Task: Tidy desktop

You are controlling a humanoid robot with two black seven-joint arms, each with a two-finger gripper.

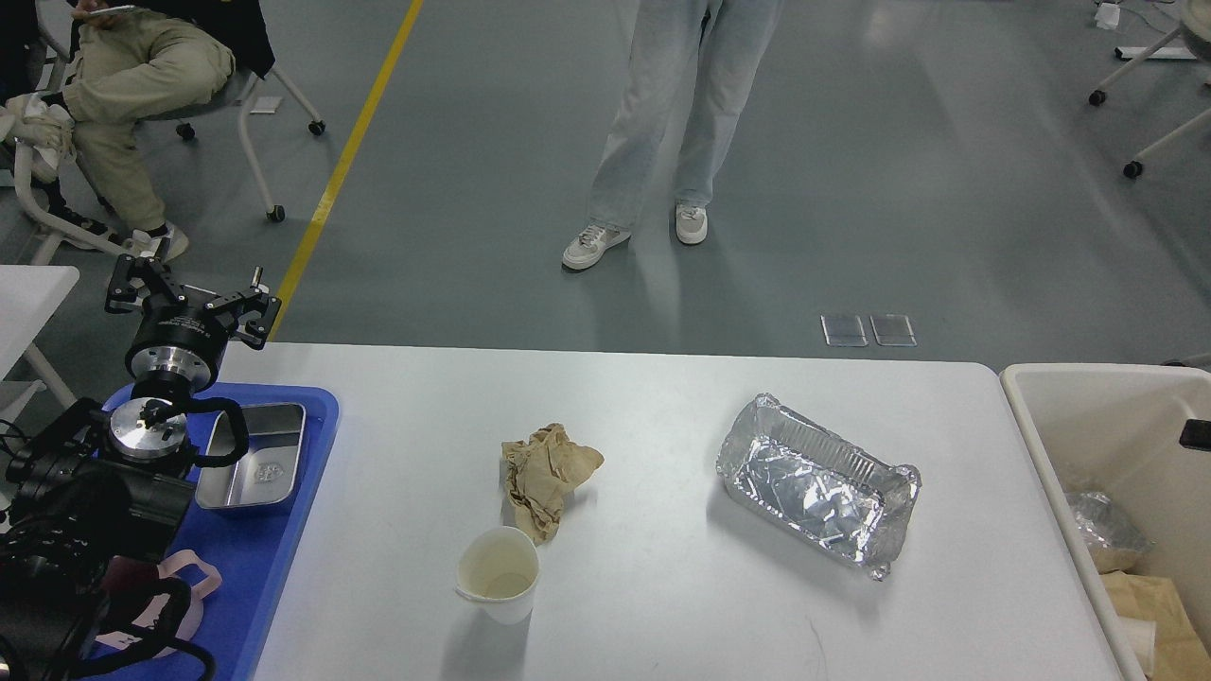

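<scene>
The white desktop [662, 397] holds a crumpled brown paper [549, 478] near the middle. A white paper cup [499, 572] stands upright just in front of the paper. A crumpled foil container [818, 482] lies to the right. My left gripper [191, 295] is open and empty, above the table's far left corner and behind the blue tray [284, 567]. Of my right arm only a small black bit [1198, 434] shows at the right edge, over the bin; its gripper is out of view.
The blue tray holds a small steel container [255, 459] and a pink item [184, 586]. A cream-white bin [1050, 378] beside the table's right end holds crumpled foil [1107, 534] and brown paper. A person stands beyond the far edge; another sits at the far left.
</scene>
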